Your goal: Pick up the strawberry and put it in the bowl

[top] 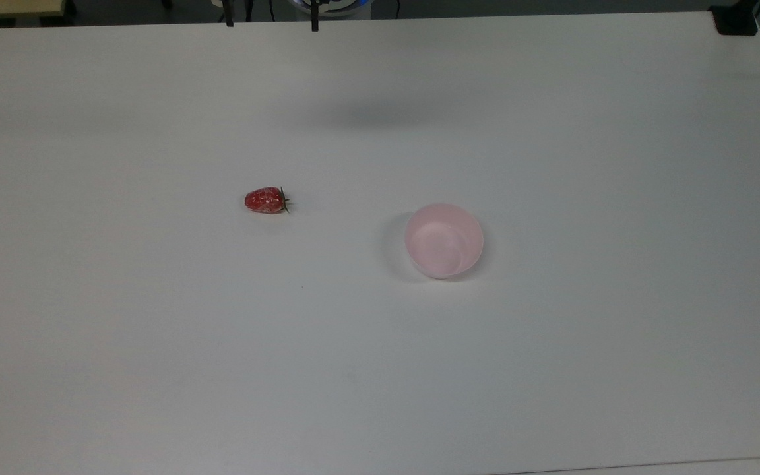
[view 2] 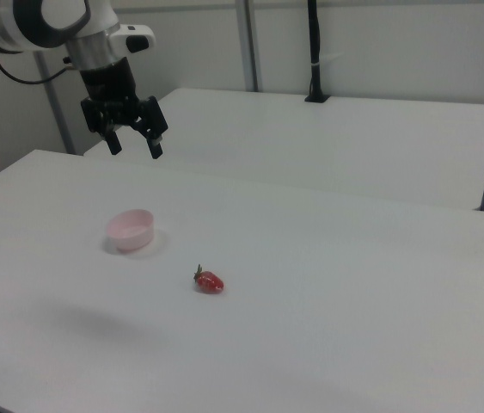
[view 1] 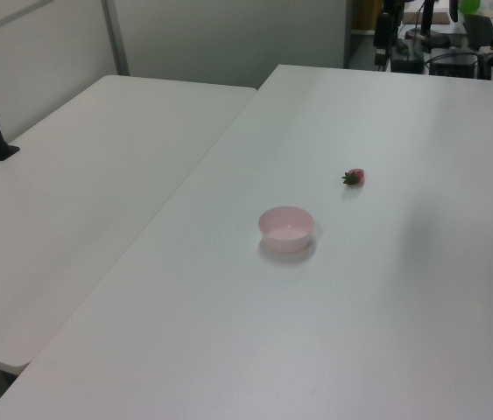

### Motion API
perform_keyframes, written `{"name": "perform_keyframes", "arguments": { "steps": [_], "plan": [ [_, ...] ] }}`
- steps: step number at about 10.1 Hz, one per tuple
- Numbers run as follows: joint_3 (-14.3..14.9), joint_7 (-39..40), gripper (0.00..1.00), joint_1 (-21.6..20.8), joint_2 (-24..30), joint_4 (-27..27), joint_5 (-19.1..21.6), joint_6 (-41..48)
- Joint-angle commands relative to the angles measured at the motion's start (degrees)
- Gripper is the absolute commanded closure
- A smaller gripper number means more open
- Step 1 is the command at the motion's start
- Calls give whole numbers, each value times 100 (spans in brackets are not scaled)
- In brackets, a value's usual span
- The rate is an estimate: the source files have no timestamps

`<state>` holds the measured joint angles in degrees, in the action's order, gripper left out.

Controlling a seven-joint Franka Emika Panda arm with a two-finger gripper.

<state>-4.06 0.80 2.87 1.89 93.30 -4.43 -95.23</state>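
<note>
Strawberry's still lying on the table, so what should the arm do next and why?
Probably carry the open gripper across and down over the strawberry. It hangs high above the table, empty, and the strawberry lies on its side apart from the bowl.

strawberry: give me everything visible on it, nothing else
The strawberry is small, glossy red with pale speckles, and has a dark green leafy cap; it looks like plastic. It lies on its side on the white table, cap pointing toward the top view's right, toward the bowl but well apart from it. Nothing touches it except the tabletop. The gripper hangs open in the air, far from it.
</note>
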Motion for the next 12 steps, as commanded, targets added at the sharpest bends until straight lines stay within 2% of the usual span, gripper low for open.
{"name": "perform_keyframes", "arguments": {
  "steps": [1,7,12],
  "plan": [
    [72,52,0,-41,179,127,134,-22],
    [72,43,0,-41,180,127,144,-4],
    [98,52,0,-23,188,127,311,-4]
  ]
}}
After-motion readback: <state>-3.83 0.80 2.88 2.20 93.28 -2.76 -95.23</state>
